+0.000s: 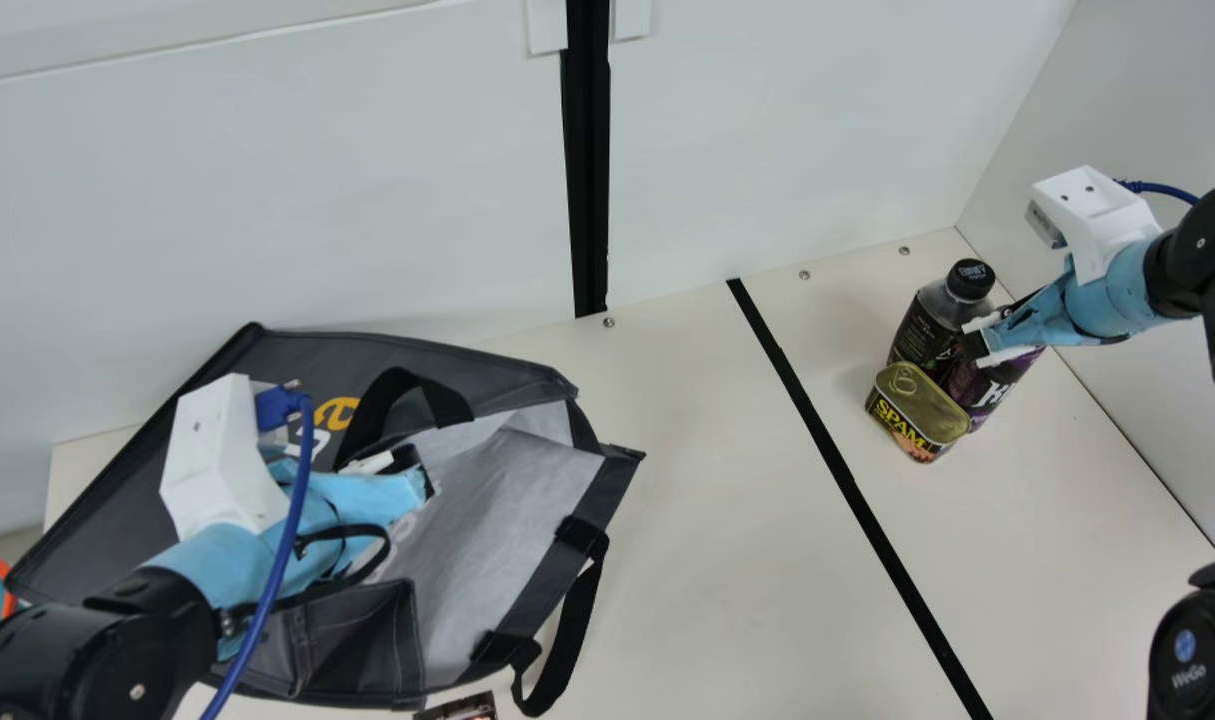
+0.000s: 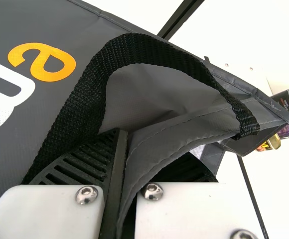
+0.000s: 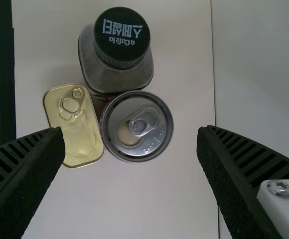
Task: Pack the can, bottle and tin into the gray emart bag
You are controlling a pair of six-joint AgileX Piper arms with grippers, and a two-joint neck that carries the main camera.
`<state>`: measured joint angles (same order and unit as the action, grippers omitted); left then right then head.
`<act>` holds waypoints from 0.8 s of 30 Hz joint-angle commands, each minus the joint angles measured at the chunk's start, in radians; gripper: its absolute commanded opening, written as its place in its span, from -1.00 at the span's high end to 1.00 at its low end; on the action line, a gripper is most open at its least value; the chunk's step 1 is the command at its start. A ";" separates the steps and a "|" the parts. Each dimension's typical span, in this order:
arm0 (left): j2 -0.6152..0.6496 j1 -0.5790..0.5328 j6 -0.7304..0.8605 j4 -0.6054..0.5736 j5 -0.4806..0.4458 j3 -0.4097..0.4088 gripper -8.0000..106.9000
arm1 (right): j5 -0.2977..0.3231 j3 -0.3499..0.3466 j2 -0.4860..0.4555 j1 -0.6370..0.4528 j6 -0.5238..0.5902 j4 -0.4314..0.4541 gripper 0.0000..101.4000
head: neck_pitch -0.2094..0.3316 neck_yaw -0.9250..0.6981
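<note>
- Bottle [image 1: 922, 330] and tin [image 1: 915, 405] crowd the can [image 3: 147, 143], under the open right gripper [image 1: 982, 345].
- Black handle [image 2: 134, 47] arches beside the left gripper [image 1: 422, 482], which pinches the gray bag's [image 1: 497, 370] rim.
- Small dark thing [image 1: 462, 709] is near the bag.

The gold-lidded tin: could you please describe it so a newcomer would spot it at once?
On the cream table, right of the long black strip in the main view, three containers stand together. The low gold-lidded tin is nearest the strip, and its oblong lid sets it apart from the dark-capped bottle and round purple can.
</note>
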<state>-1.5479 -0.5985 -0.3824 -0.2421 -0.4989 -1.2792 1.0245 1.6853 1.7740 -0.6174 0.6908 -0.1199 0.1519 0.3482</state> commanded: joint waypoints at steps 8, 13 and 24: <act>0.000 0.000 0.000 0.000 0.000 0.000 0.68 | -0.003 0.021 0.053 -0.005 0.009 -0.002 -0.79 | 0.023 0.001; 0.000 0.000 0.000 0.000 0.000 0.000 0.68 | -0.007 0.029 0.081 -0.008 0.015 -0.003 -0.79 | 0.023 0.001; 0.000 0.000 0.000 0.000 0.000 0.000 0.68 | -0.017 0.031 0.129 -0.007 0.019 0.002 -0.66 | 0.023 0.001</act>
<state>-1.5479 -0.5985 -0.3824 -0.2421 -0.4989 -1.2792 1.0077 1.7154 1.9016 -0.6255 0.7090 -0.1188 0.1519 0.3482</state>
